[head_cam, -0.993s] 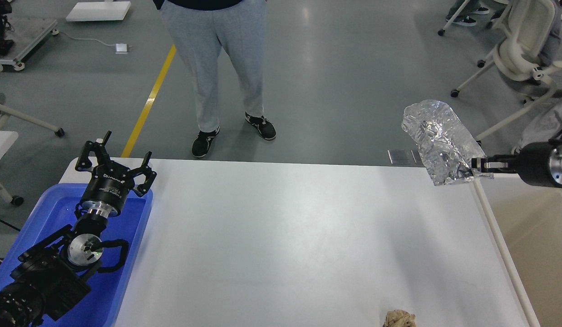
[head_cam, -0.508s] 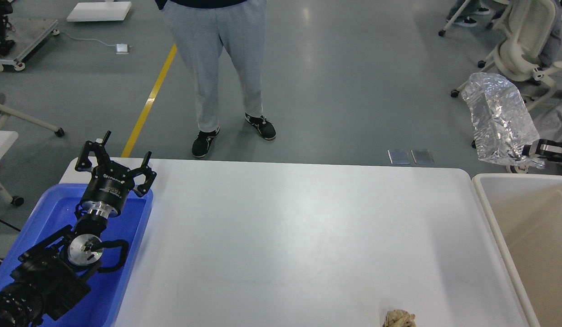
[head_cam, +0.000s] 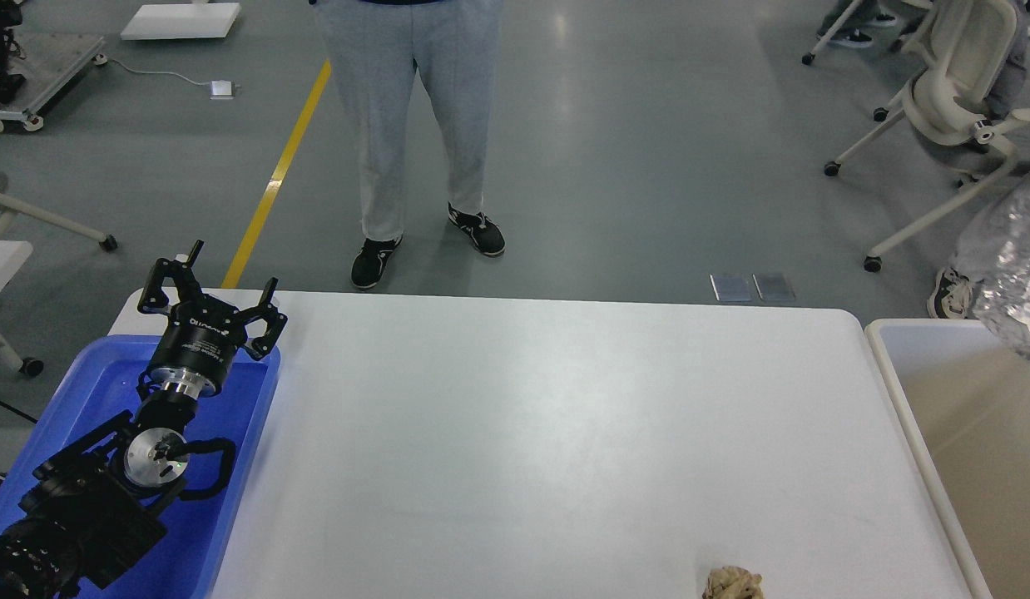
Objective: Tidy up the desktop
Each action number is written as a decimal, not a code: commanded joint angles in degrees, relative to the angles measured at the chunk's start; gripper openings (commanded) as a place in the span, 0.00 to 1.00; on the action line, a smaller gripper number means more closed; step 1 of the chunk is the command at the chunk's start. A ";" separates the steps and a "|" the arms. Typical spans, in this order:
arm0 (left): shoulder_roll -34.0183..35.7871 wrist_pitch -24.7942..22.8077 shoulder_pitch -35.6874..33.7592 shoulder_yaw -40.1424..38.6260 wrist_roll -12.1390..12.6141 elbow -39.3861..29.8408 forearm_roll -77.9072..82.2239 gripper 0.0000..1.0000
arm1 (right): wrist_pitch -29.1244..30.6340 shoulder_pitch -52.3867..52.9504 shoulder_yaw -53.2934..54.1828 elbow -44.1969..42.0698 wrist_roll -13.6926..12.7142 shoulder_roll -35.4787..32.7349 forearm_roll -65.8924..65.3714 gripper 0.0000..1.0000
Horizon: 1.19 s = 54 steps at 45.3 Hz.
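The white desktop (head_cam: 532, 433) fills the middle of the head view. A crumpled beige paper ball (head_cam: 733, 582) lies at its near edge, right of centre. My left gripper (head_cam: 211, 291) is open and empty, held over the far end of the blue tray (head_cam: 249, 433) at the left. A crinkled clear plastic bag (head_cam: 1014, 279) shows at the right edge, above the far corner of the beige bin (head_cam: 889, 366). My right gripper is out of view beyond the right edge.
A person in grey trousers (head_cam: 419, 125) stands just beyond the desktop's far edge. White office chairs (head_cam: 948, 91) stand at the back right. A yellow floor line (head_cam: 282, 166) runs at the back left.
The clear plastic bag has travelled right, from above the desktop's far right corner to over the beige bin, and my right gripper has left the view. My left arm has not moved.
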 commanded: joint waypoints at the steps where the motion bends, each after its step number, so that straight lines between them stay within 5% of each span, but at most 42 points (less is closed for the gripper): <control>1: 0.01 0.01 -0.03 0.04 -0.04 0.00 0.00 1.00 | -2.41 -13.59 4.24 -9.17 1.08 6.05 15.63 0.00; 15: 0.01 0.09 0.06 0.04 0.05 0.00 0.00 1.00 | -2.50 -27.83 15.84 -23.67 0.55 18.88 16.87 0.00; 25: 0.01 0.09 0.06 -0.05 -0.04 0.00 0.00 1.00 | -2.68 -28.72 18.22 -30.87 -0.67 24.42 18.27 0.00; 38: 0.01 0.09 0.06 -0.05 -0.04 0.00 0.00 1.00 | -0.48 -28.80 18.13 -51.71 -3.93 36.37 19.50 0.00; 54: 0.01 0.09 0.06 0.04 -0.04 0.00 0.00 1.00 | -0.92 -28.01 18.48 -53.82 -4.37 38.13 19.59 0.00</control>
